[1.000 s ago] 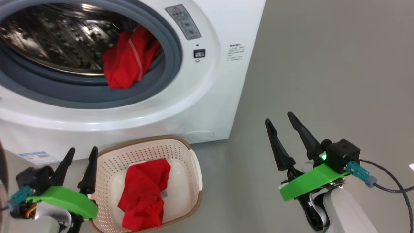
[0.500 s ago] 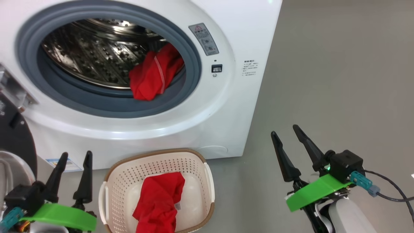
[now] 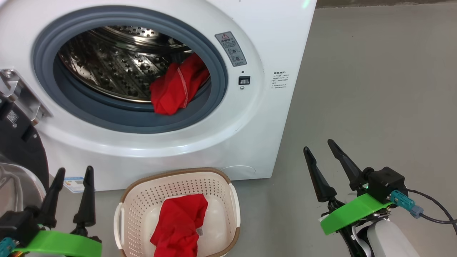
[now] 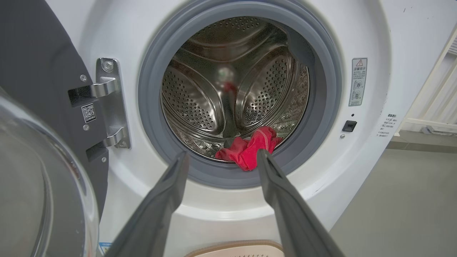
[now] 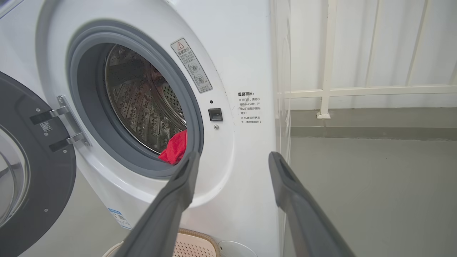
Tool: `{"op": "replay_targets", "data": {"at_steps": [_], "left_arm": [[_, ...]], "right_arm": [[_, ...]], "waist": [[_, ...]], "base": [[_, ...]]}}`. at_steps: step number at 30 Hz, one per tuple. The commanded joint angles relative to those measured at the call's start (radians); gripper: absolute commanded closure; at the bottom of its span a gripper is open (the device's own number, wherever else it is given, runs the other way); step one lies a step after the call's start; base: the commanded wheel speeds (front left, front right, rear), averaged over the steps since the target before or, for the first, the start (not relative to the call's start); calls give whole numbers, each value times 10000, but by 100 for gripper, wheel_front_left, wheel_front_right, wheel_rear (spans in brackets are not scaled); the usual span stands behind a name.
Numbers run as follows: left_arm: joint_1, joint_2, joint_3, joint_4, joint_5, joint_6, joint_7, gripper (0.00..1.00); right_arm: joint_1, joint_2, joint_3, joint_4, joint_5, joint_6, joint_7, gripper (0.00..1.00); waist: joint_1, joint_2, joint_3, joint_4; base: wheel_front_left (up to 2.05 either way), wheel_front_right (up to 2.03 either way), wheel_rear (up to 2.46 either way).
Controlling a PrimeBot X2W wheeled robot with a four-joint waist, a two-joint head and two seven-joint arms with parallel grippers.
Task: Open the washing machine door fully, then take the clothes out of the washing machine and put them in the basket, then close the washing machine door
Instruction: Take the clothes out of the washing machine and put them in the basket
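The washing machine door (image 3: 21, 142) stands swung open at the left of the washing machine (image 3: 271, 35). One piece of the red clothes (image 3: 176, 91) lies at the drum's front edge, draping onto the grey gasket (image 3: 117, 119). A second red garment (image 3: 180, 225) lies in the basket (image 3: 142, 192), which sits on the floor (image 3: 375, 89) just before the machine. The left gripper (image 3: 75, 169) hovers beside the basket and the right gripper (image 3: 317, 144) hovers over the floor, both with fingers spread apart and empty.

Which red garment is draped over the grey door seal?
The upper garment, spilling from the drum; the other garment lies in the basket.
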Motion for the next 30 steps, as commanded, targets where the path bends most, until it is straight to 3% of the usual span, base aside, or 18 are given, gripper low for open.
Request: {"op": "replay_targets", "data": {"at_steps": [1, 30], "left_arm": [[-68, 282, 381, -312, -82, 83, 38, 0], [-672, 551, 246, -411, -274, 81, 481, 0]], "right_arm": [[18, -41, 200, -264, 80, 16, -49, 0], [-190, 130, 194, -415, -87, 16, -49, 0]], "waist": [[0, 0, -6, -8], [0, 0, 657, -353]], "base": [[0, 0, 0], [0, 0, 0]]}}
